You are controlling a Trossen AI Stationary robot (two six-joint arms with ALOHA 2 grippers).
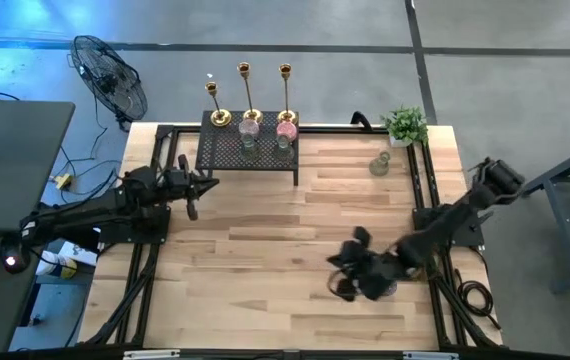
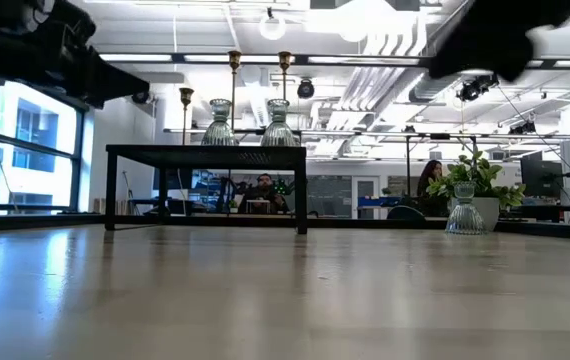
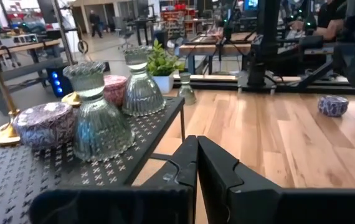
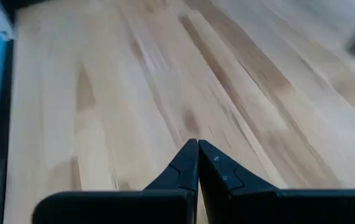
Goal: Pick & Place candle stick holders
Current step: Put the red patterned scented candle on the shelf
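Three gold candlesticks [image 1: 248, 95] stand at the back of the black mesh rack [image 1: 250, 155]. One pink and one purple-and-white squat holder [image 1: 286, 128] and two clear ribbed glass holders [image 3: 99, 118] also sit on the rack. A third glass holder [image 1: 379, 165] stands on the table beside the potted plant [image 1: 405, 125]. A small patterned squat holder [image 3: 333, 104] sits on the table toward its right side. My left gripper [image 3: 197, 162] is shut and empty, level, just left of the rack's near corner. My right gripper [image 4: 197, 149] is shut and empty, slanting down over bare wood at the near right.
A black frame rail [image 1: 420, 190] runs along the table's sides. A floor fan [image 1: 110, 75] stands beyond the far left corner. Bare wood [image 1: 265, 260] fills the table's middle and near part. People sit at desks in the room behind [image 2: 262, 190].
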